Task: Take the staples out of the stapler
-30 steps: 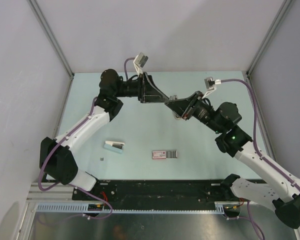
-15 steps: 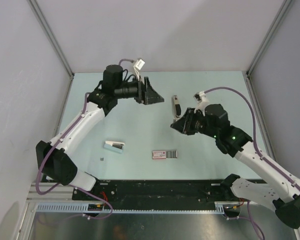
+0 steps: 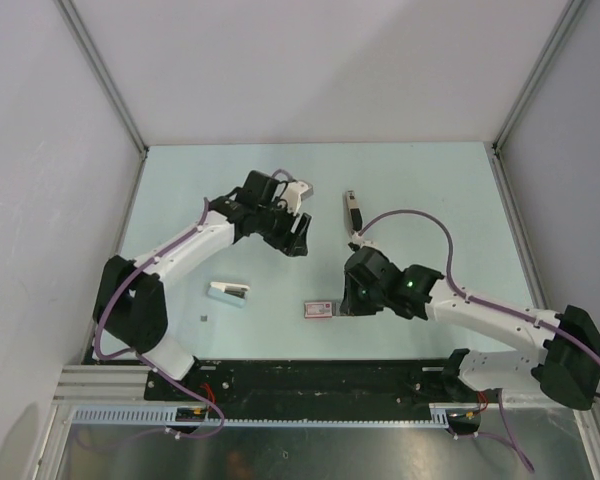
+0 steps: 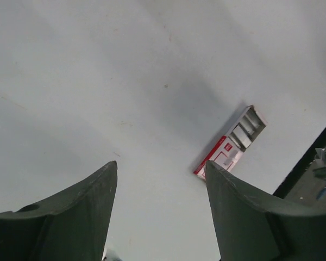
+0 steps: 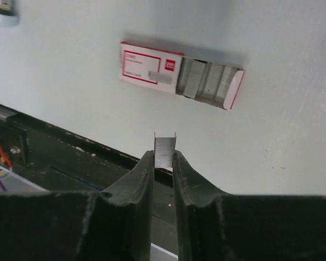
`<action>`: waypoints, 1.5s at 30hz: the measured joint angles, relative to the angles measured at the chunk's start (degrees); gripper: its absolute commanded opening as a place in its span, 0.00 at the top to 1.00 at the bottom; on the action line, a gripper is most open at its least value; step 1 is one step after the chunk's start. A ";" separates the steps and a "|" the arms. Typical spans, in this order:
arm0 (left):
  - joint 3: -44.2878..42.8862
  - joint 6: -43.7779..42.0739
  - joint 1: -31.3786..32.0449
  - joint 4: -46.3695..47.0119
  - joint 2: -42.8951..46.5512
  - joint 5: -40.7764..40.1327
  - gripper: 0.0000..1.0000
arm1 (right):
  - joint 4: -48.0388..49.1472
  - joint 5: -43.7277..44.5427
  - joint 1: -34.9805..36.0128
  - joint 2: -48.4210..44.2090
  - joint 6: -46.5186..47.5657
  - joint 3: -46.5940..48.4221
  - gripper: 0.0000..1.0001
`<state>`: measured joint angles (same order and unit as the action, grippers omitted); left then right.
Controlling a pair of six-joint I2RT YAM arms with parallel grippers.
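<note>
The stapler [image 3: 352, 210], a slim dark bar with a pale end, lies on the table at the far middle, with no gripper on it. My right gripper [image 5: 164, 155] is shut on the staples [image 5: 164, 145], a small grey ridged block standing out between the fingertips. In the top view it [image 3: 351, 300] hovers beside the open red-and-white staple box [image 3: 330, 308]. My left gripper [image 4: 162, 166] is open and empty above the table; in the top view it [image 3: 298, 236] is left of the stapler.
The staple box [image 5: 179, 76] lies open with grey staple strips in its tray; it also shows in the left wrist view [image 4: 231, 144]. A small teal-and-white item [image 3: 229, 293] and a tiny dark speck [image 3: 204, 318] lie at the near left. The black rail [image 3: 320, 378] runs along the near edge.
The stapler still lies on the table. My right gripper swung toward the near edge beside the staple box. My left gripper dropped lower and nearer.
</note>
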<state>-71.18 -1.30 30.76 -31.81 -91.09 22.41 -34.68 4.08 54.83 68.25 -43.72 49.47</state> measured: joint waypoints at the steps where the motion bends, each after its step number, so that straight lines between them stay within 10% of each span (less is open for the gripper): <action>1: 0.15 -0.72 0.00 -0.24 0.00 -0.42 0.30 | -0.20 0.68 0.57 0.55 -0.79 -0.42 0.97; 45: 3.93 -6.75 0.57 -0.28 0.00 0.46 0.32 | 3.48 -0.09 -3.69 17.46 1.27 -1.14 0.94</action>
<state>-67.24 -8.05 31.33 -32.10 -91.09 22.87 -31.20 3.99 51.13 85.71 -42.46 48.34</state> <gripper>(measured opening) 0.683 0.215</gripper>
